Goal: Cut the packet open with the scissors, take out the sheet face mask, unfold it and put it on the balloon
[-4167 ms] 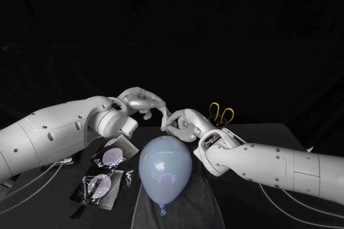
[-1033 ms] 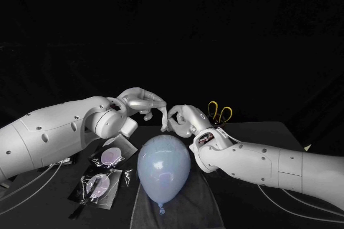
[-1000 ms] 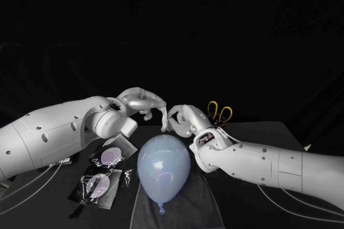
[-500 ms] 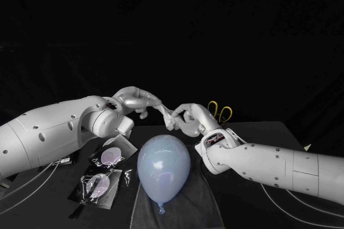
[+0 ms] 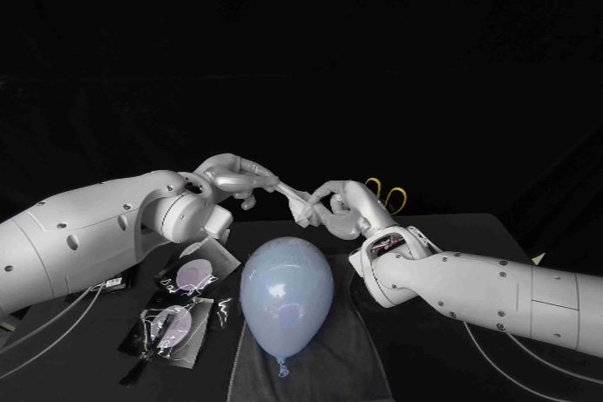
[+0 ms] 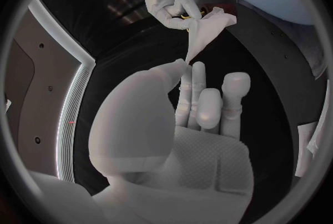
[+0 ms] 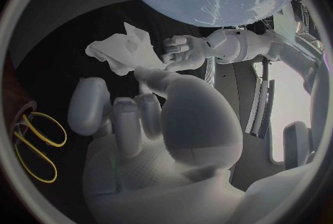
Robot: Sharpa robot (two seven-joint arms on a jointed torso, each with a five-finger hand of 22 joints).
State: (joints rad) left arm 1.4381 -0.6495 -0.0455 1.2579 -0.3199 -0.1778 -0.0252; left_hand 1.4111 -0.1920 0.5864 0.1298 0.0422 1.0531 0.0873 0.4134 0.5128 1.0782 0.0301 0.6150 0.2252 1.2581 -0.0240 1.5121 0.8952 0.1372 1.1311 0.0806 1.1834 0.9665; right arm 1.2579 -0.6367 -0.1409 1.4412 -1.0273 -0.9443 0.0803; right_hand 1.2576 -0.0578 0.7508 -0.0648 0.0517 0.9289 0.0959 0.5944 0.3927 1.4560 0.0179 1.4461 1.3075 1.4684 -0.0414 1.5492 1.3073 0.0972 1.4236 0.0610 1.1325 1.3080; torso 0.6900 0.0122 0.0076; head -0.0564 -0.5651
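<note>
Mask first: the sheet face mask hangs in the air as a crumpled white strip stretched between my two hands, just beyond the far end of the balloon. My left hand pinches one end between the thumb and a fingertip, with its other fingers partly curled beside the pinch. My right hand grips the other, bunched end, its fingers curled in on the fabric. How far the sheet has opened I cannot quite tell; it looks mostly folded. The balloon lies lengthwise on a dark cloth between my arms, knot towards me, touched by neither the mask nor my hands. On my left of it a packet and a second packet lie flat on the tabletop, one beyond the other. The yellow-handled scissors lie just behind my right hand, towards the far edge
</note>
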